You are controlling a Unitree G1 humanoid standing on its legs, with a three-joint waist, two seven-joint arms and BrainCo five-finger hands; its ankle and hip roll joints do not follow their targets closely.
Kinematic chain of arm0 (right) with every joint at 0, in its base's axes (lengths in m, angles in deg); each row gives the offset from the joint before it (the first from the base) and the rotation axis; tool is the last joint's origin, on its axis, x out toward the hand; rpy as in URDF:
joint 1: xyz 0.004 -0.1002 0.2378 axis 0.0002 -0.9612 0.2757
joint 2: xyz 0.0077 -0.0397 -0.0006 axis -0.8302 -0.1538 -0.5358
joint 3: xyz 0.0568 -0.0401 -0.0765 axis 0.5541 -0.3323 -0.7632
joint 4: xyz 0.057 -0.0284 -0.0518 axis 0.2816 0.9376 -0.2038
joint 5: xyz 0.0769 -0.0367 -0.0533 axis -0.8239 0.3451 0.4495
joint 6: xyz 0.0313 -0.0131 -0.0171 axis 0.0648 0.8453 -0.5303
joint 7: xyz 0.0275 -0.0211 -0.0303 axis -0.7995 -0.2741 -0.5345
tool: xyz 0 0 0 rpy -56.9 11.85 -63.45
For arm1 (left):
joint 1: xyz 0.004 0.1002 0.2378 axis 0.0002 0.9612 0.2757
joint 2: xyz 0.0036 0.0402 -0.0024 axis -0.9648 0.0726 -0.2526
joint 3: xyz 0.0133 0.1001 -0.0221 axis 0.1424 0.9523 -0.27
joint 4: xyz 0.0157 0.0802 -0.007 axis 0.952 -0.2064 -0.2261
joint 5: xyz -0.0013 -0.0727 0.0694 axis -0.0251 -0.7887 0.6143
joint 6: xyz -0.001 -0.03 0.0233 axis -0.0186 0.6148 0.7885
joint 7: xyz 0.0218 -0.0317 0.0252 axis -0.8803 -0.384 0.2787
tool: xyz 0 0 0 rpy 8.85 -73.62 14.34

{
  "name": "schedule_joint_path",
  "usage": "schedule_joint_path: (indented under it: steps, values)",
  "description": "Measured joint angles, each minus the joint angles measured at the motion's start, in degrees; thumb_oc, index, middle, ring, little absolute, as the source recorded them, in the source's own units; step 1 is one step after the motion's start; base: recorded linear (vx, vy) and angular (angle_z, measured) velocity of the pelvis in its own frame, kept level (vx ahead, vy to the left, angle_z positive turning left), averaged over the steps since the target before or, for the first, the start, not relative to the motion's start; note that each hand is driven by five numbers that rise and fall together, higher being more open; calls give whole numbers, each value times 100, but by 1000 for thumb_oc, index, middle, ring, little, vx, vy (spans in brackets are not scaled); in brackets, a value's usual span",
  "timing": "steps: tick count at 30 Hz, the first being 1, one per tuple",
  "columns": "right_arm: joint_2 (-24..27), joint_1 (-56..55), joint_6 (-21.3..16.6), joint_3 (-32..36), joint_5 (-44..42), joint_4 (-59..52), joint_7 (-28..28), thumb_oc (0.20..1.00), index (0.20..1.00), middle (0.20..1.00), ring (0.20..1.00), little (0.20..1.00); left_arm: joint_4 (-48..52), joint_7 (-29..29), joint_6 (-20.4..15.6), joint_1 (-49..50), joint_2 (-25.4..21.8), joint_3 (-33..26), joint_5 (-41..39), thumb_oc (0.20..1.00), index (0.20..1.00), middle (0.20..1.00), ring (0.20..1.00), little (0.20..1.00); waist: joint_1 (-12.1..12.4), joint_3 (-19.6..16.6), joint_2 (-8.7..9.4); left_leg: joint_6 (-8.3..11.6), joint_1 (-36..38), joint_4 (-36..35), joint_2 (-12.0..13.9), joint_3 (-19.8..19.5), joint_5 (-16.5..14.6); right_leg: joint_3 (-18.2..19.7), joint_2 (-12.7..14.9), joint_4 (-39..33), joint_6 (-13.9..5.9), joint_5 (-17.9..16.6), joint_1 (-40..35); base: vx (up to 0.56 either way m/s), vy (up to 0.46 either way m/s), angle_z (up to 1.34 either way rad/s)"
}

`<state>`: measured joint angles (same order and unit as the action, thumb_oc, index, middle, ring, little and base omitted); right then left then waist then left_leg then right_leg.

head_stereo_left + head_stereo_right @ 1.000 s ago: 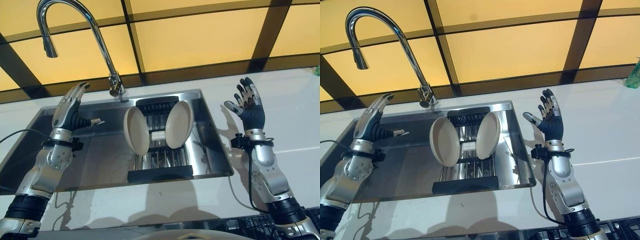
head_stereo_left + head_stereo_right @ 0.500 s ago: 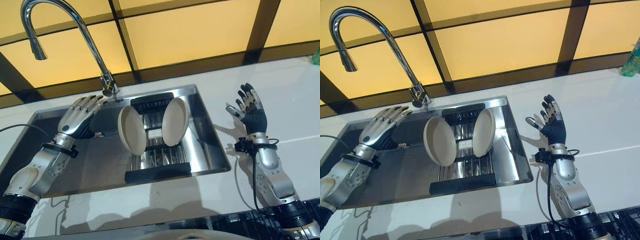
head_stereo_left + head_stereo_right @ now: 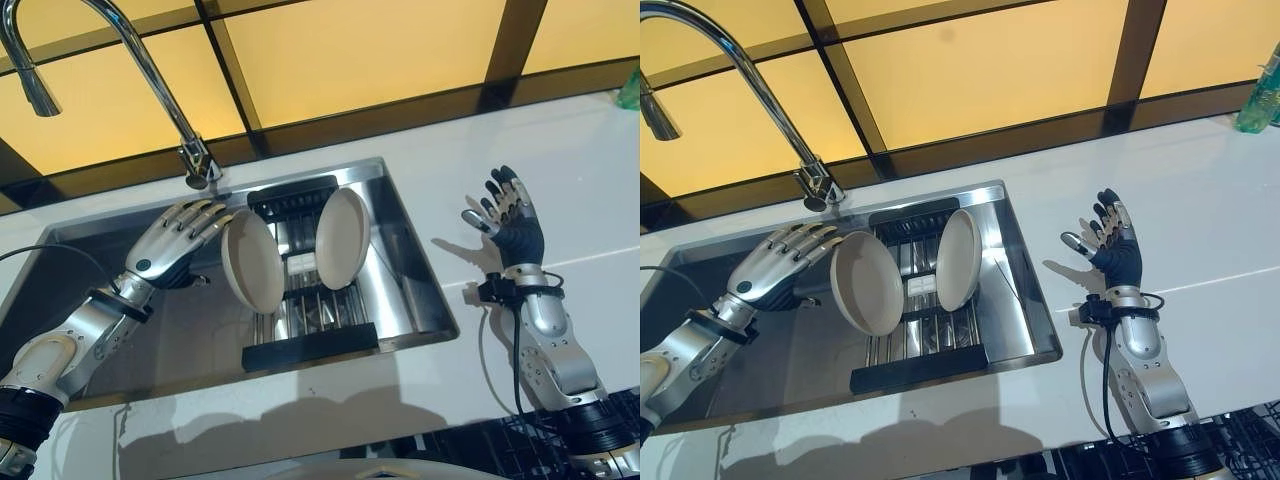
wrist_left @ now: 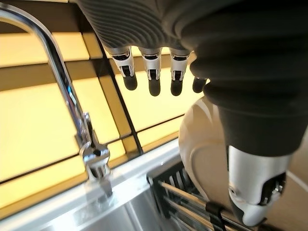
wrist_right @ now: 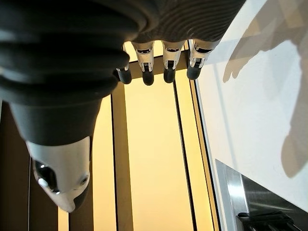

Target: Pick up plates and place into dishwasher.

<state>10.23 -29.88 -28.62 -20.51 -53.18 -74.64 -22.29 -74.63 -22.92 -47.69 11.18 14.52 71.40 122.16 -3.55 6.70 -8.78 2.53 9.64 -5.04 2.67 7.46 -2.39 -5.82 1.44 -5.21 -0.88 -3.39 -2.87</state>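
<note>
eye views: two plates stand on edge in the rack [image 3: 310, 345] inside the sink [image 3: 420, 300], left plate [image 3: 250, 262], right plate [image 3: 342, 238], faces turned toward each other, neither lifted yet | left wrist: left hand [image 4: 154, 72] spread, fingers straight, just beside left plate | right wrist: right hand [image 5: 163, 62] spread, empty above desk [image 3: 1200, 240]

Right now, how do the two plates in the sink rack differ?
The left plate tilts to the left and stands next to the left hand; the right plate tilts to the right, with no hand near. The left plate stands nearer the rack's front edge. Both are beige, round, and stand on edge in the black rack.
</note>
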Motion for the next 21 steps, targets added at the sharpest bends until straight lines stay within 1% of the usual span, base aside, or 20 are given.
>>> schedule_joint_path:
  steps: [5,8,11,15,19,21]
  values:
    - [-12,-24,0,2,4,5,-3,1000,1000,1000,1000,1000,1,567,355,6,95,-18,6,1000,1000,1000,1000,1000,-7,130,24,-1,85,-1,0,16,0,17,0,-4,-31,8,-75,20,-12,-1]
    - [-29,-64,-1,8,6,4,-3,1000,1000,1000,1000,1000,22,813,405,20,246,-27,140,1000,1000,1000,1000,1000,-5,133,28,-6,88,0,0,16,-4,17,-1,-4,-34,10,-77,29,-35,0]
    - [-37,-78,-1,11,7,2,-4,1000,1000,1000,1000,1000,109,882,423,37,392,-27,345,1000,1000,1000,1000,1000,-8,133,29,-6,96,0,0,17,-4,19,-2,-1,-34,9,-83,25,-22,0]
    - [-58,-88,-1,9,8,1,-2,1000,1000,1000,1000,1000,213,877,328,39,398,-21,561,1000,1000,1000,1000,1000,-15,132,30,-6,133,0,0,28,-4,37,-6,0,-28,5,-109,6,-6,-1]
    - [-66,-137,0,5,6,1,-1,1000,1000,1000,1000,1000,269,841,-14,37,366,-6,747,1000,1000,1000,1000,1000,-31,132,30,-7,184,-1,-4,31,-5,49,-3,0,-36,8,-151,4,-4,-1]
    - [-66,-143,0,-3,6,2,2,1000,1000,1000,1000,1000,352,781,-117,23,275,129,795,1000,1000,1000,1000,1000,-35,132,30,-7,190,-1,-7,34,-5,51,-3,1,-40,4,-156,0,0,0]
